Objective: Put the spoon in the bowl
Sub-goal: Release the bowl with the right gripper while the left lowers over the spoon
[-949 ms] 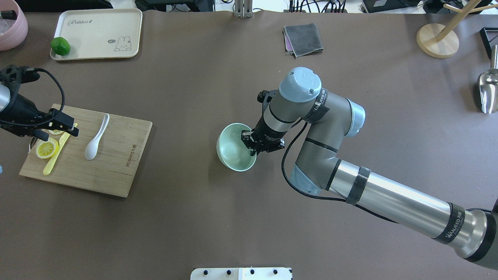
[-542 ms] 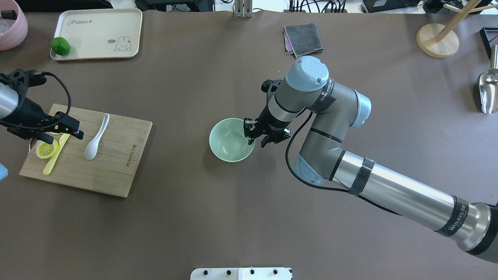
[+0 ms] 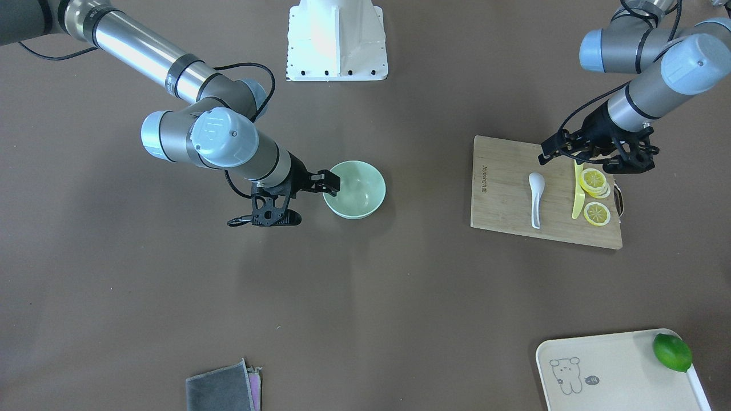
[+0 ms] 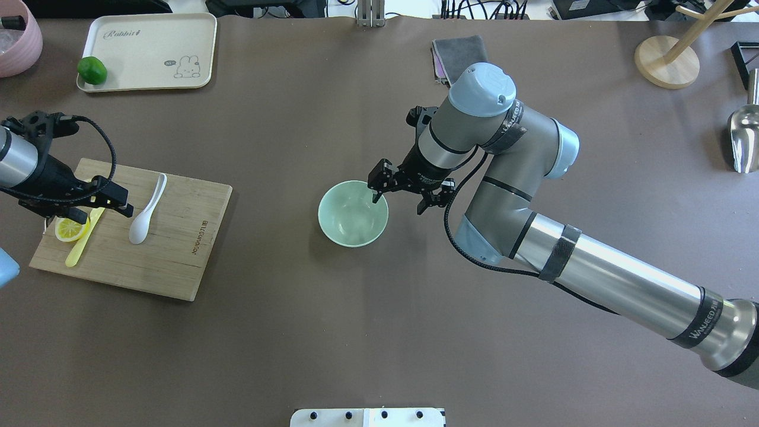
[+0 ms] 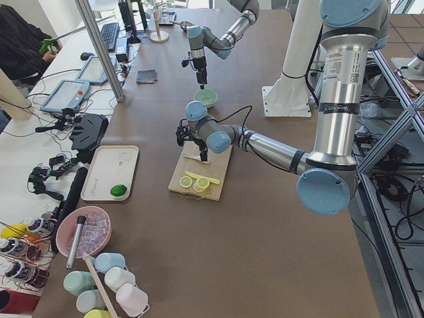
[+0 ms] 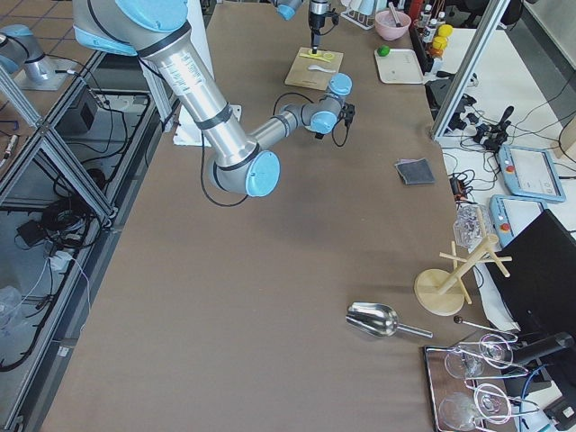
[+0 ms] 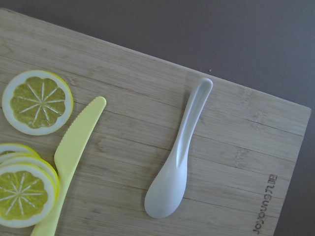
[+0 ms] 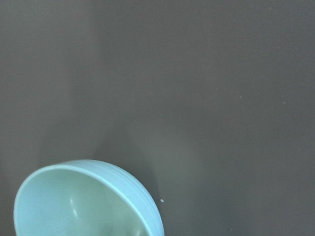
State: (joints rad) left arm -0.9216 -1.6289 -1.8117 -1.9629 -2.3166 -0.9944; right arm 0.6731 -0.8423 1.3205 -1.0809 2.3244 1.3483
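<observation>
A brown table (image 4: 296, 332) carries the mint-green bowl (image 4: 350, 222) upright near its middle, a bamboo cutting board (image 4: 178, 249) well to the robot's left, a cream tray (image 4: 148, 47) at the far left corner, a folded grey cloth (image 4: 456, 50) by the far edge, and a round wooden stand (image 4: 658, 65) and metal scoop (image 4: 744, 139) at the right

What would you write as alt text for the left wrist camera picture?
A white spoon lies flat on a bamboo cutting board, scoop toward the lower left and handle toward the upper right. To its left lie a yellow knife and lemon slices; dark brown table shows beyond the board.
</observation>
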